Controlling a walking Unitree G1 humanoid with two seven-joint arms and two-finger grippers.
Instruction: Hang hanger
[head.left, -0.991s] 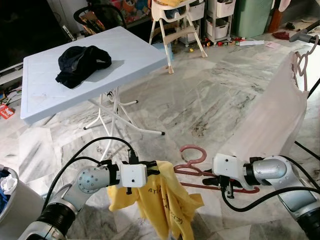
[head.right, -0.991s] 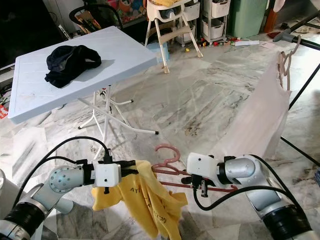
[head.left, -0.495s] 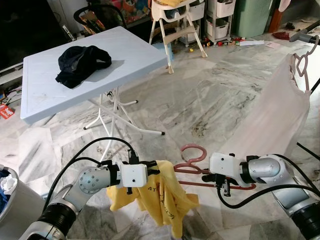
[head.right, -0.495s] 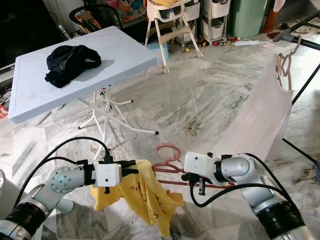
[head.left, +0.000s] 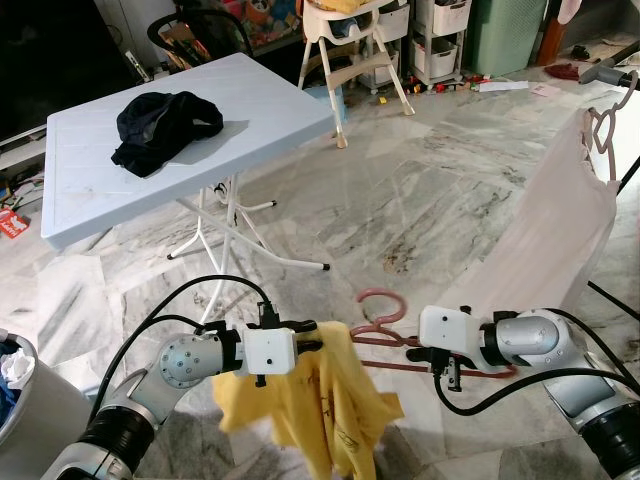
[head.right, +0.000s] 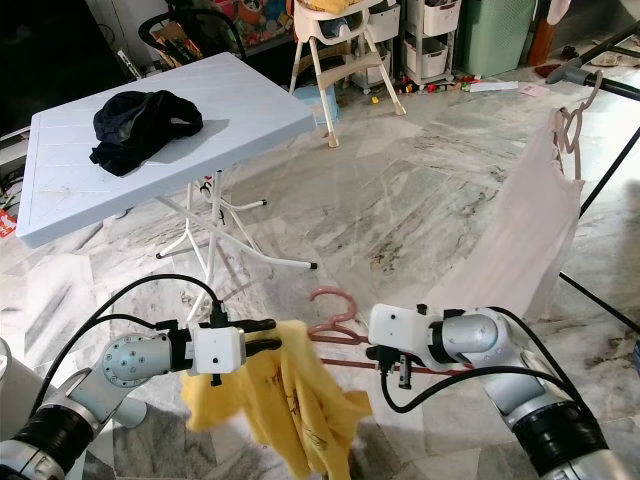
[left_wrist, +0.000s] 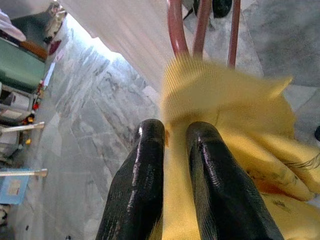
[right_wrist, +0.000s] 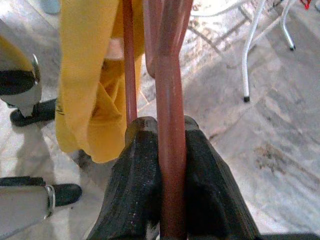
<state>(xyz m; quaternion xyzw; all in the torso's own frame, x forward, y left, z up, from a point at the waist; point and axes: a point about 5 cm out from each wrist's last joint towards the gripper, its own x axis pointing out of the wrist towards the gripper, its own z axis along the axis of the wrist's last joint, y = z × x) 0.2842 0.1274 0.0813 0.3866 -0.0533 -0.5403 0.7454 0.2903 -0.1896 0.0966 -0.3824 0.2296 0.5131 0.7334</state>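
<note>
A dark red plastic hanger (head.left: 382, 338) lies level in front of me, its hook (head.left: 385, 299) pointing away. My right gripper (right_wrist: 165, 150) is shut on the hanger's bar. A yellow shirt (head.left: 320, 410) hangs off the hanger's left end and droops down. My left gripper (left_wrist: 172, 145) is shut on the shirt's ribbed collar, right beside the hanger's end (left_wrist: 176, 25). At the right a pale pink garment (head.left: 560, 225) hangs from a pink hanger (head.left: 603, 128) on a dark rail (head.right: 600, 45).
A light blue folding table (head.left: 90, 170) stands at the back left with a black garment (head.left: 160, 125) on it. A high chair (head.left: 350, 50), drawers and toys line the far wall. A bin with cloth (head.left: 15, 375) sits at the lower left.
The yellow shirt has swung and spread lower under the hanger, now blurred. Both grippers keep their holds and barely shift.
</note>
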